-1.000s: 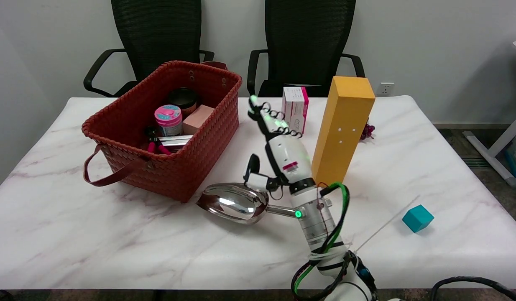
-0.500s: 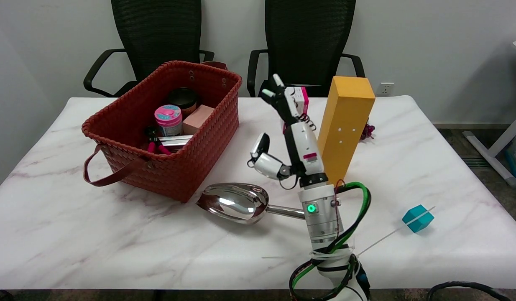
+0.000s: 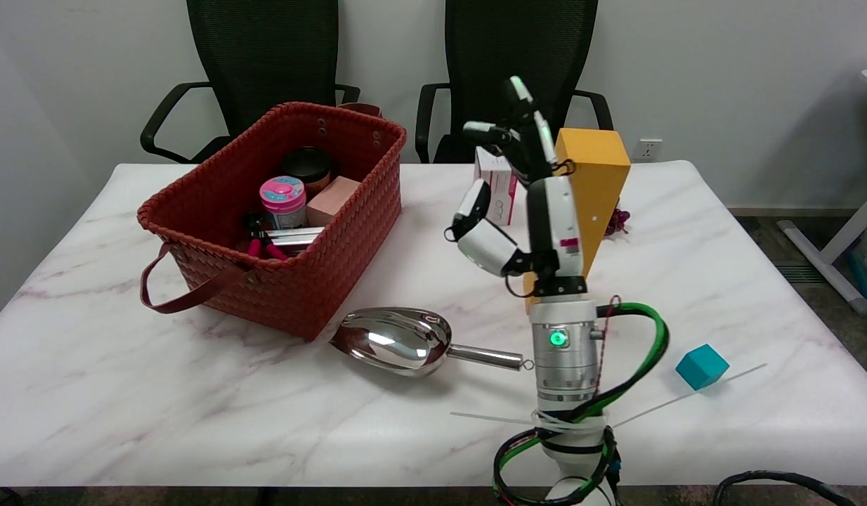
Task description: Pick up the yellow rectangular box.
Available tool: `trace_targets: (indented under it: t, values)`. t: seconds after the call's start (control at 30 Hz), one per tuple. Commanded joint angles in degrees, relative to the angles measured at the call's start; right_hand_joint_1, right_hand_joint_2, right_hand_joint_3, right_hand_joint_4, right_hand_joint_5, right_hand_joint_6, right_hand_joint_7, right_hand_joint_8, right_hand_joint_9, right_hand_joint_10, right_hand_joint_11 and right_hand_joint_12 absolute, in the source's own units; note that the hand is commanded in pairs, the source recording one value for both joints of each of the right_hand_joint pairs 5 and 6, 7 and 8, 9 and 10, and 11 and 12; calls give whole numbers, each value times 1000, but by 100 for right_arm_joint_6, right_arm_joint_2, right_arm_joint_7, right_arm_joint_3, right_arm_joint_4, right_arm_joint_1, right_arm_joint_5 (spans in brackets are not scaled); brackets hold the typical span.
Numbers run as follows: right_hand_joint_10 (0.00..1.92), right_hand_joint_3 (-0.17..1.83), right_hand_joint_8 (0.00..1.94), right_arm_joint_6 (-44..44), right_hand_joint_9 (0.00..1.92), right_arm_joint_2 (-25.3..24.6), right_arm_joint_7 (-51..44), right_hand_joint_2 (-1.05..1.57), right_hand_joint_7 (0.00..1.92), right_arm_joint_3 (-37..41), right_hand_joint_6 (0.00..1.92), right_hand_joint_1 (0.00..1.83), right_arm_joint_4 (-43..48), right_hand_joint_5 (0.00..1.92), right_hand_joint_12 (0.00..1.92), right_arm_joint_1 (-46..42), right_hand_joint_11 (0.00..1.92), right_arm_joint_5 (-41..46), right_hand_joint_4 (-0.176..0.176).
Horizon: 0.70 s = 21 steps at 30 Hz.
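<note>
The tall yellow rectangular box (image 3: pixel 596 186) stands upright on the white marble table (image 3: pixel 159 393), right of centre. My right hand (image 3: pixel 528 197) is raised in front of the box's left side, covering much of its lower left. Its fingers (image 3: pixel 521 130) point up and are spread, the thumb sticking out to the left. Nothing is in the hand, and I cannot tell whether it touches the box.
A red woven basket (image 3: pixel 293 281) with jars and small items sits at the left. A steel scoop (image 3: pixel 405 341) lies to the left of my arm. A pink-and-white carton (image 3: pixel 495 184) stands behind the hand, a teal cube (image 3: pixel 700 366) lies at the right, and two black chairs stand beyond.
My right hand has risen and swung to the right, from beside the box's lower left to in front of its left side. The box has stayed still.
</note>
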Motion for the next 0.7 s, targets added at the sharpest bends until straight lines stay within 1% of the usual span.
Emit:
trace_targets:
  t: [0.03,0.17,0.3,0.37,0.4,0.5,0.53,0.57,0.7]
  values:
    - [857,1269,852,989,857,23,-1016,856,852,-181,190,1120,784,190,844,-106,844,-333,0]
    - [823,1295,857,1030,823,-16,-1565,825,857,-349,229,1107,983,229,835,-106,835,-325,0]
    - [787,1353,793,1014,787,-88,-2189,743,793,-469,241,1092,1182,241,724,-115,724,-285,0]
    - [759,1383,740,1030,759,-216,-2565,698,740,-541,238,1083,1287,238,656,-115,656,-285,0]
    - [730,1398,692,1030,730,-257,-2672,670,692,-549,226,1069,1303,226,574,-115,574,-285,0]
    - [673,1394,608,1054,673,-506,-3120,623,608,-557,159,1054,1303,159,443,-115,443,-285,0]
    - [649,1383,591,1094,649,-617,-3279,611,591,-557,134,1051,1273,134,365,-115,365,-285,0]
    - [638,1377,583,1121,638,-679,-3368,607,583,-557,122,1050,1263,122,335,-115,335,-272,0]
    - [546,1367,531,1229,546,-1057,-3678,558,531,-557,15,1041,1192,15,97,-115,97,-52,0]
